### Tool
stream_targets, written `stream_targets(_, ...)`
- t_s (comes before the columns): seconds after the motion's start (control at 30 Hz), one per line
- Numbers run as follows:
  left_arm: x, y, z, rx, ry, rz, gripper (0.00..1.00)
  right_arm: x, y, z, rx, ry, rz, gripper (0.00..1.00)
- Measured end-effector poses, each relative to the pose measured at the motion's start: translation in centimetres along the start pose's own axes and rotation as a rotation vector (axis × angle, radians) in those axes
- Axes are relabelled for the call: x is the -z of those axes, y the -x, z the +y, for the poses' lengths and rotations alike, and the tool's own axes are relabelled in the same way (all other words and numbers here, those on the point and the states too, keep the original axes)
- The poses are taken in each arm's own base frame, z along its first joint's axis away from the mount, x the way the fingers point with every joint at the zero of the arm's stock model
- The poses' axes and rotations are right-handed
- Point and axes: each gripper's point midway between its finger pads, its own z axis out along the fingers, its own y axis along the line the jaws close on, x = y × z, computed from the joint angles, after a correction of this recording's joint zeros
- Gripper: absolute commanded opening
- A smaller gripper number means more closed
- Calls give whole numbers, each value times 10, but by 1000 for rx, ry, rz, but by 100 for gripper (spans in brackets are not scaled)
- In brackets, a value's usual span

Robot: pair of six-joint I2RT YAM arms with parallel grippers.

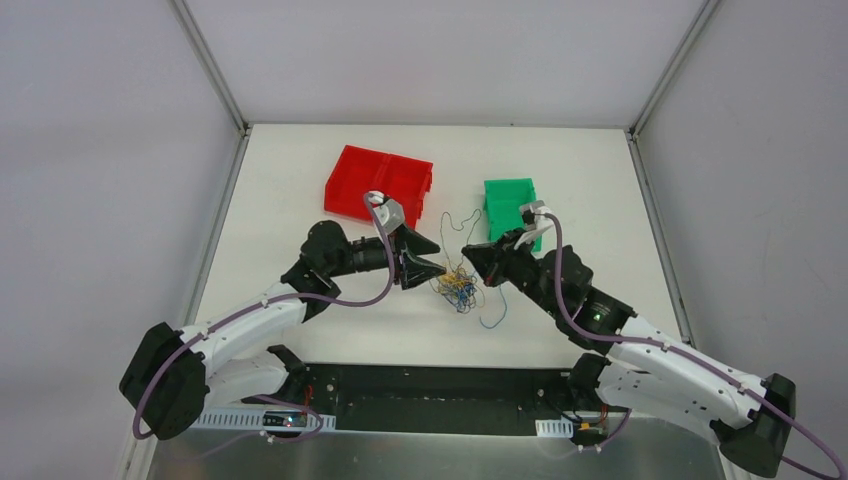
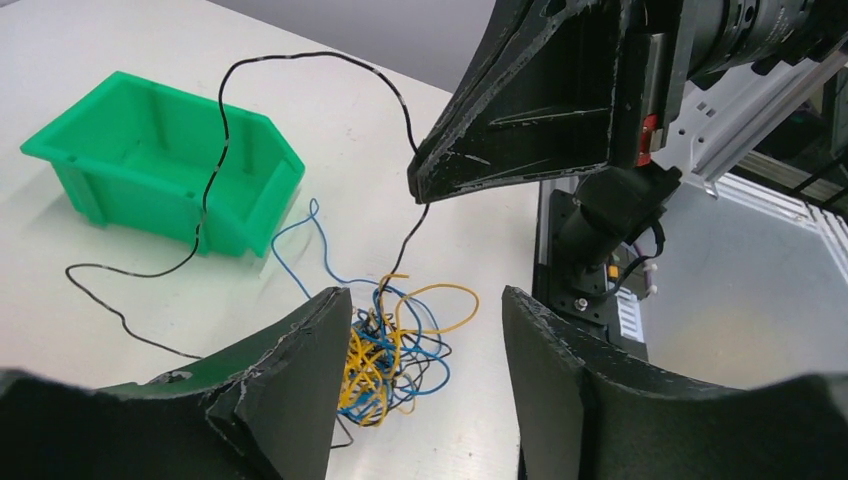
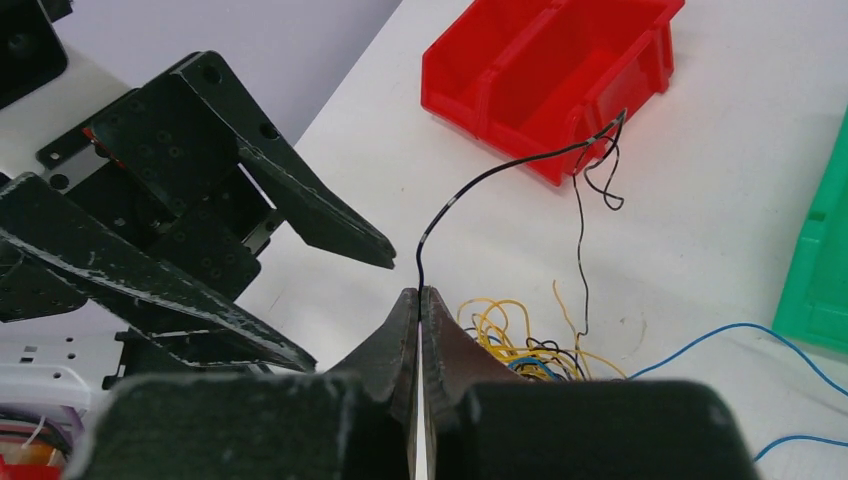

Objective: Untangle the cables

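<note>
The cables [image 1: 458, 288] lie in a small yellow, blue and dark tangle on the white table between both grippers. My left gripper [image 1: 435, 265] is open beside it. In the left wrist view the tangle [image 2: 385, 360] lies between the open jaws [image 2: 425, 300], against the left finger [image 2: 300, 370]; the right finger [image 2: 570, 380] is apart from it. My right gripper [image 3: 420, 292] is shut on a thin black cable [image 3: 500, 170] that arches up and drops back into the tangle [image 3: 510, 340]. That black cable [image 2: 225, 120] also loops past the green bin.
A red bin [image 1: 380, 183] stands behind the left gripper, a green bin [image 1: 512, 208] behind the right one. A loose blue cable [image 1: 495, 318] trails out of the tangle toward the near right. The arms' base plate [image 1: 440, 395] runs along the near edge.
</note>
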Motion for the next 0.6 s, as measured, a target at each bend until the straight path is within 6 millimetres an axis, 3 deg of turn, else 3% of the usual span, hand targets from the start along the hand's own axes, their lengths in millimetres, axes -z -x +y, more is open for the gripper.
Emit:
stream_targets(0.47, -22, -30, -9, -104, -35, 66, 37, -1, -25, 14, -47, 74, 114, 0)
stream_targets(0.6, -28, -35, -11, -126, -38, 84, 27, -1, -27, 18, -55, 93, 129, 0)
